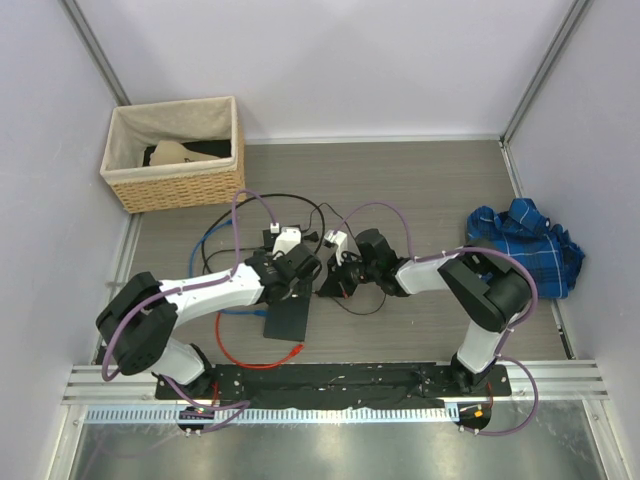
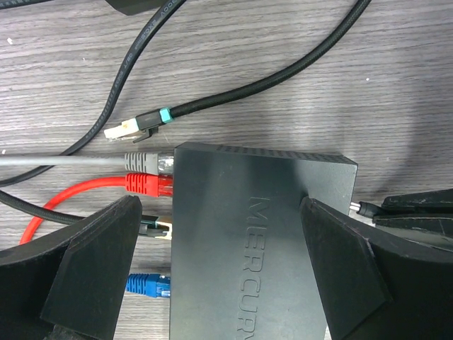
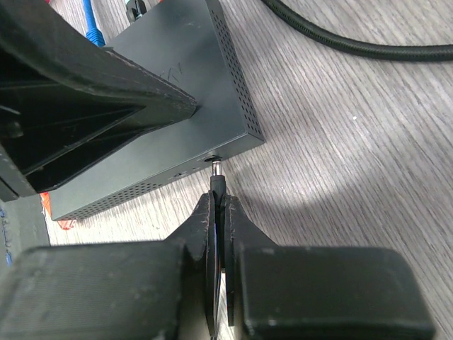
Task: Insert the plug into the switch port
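Observation:
The switch (image 2: 262,241) is a flat dark grey box marked MERCURY; it also shows in the top view (image 1: 288,320) and the right wrist view (image 3: 170,64). My left gripper (image 2: 219,205) is open over the switch: its right finger (image 2: 354,276) is above the switch's top face, and its left finger (image 2: 92,269) stands apart from it. My right gripper (image 3: 223,202) is shut on the black barrel plug (image 3: 218,183). The plug's metal tip sits at the port in the switch's side face (image 3: 214,161). The plug also shows in the left wrist view (image 2: 364,209).
Grey (image 2: 145,161) and red (image 2: 148,184) network plugs sit in the switch's ports, with a blue plug (image 2: 148,285) below them. A loose black cable with a clear connector (image 2: 131,129) lies beside them. A wicker basket (image 1: 175,155) stands at the back left and a blue cloth (image 1: 525,245) at the right.

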Tool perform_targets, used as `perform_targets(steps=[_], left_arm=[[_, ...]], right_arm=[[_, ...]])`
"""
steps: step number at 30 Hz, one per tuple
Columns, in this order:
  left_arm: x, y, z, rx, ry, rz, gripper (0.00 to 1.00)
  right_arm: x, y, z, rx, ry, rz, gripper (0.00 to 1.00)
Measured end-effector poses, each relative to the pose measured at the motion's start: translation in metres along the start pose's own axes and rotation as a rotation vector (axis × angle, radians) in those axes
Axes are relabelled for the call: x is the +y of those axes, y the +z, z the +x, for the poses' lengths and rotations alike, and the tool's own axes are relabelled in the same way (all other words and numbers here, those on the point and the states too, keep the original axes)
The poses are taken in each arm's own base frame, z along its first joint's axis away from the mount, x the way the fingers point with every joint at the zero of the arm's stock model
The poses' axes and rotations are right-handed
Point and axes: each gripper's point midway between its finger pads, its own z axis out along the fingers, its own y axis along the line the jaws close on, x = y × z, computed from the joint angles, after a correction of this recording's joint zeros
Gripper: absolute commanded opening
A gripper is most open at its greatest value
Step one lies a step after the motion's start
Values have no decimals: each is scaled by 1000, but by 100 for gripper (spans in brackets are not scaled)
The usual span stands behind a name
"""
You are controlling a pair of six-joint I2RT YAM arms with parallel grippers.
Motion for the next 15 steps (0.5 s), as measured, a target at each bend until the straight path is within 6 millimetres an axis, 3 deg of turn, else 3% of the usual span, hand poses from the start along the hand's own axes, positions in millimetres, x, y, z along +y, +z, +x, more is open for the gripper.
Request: perform_targets(steps=[15], left_arm=[[-7, 0, 3, 9, -23, 46, 100]], right_arm=[[1, 3, 4, 7, 20, -21, 1]])
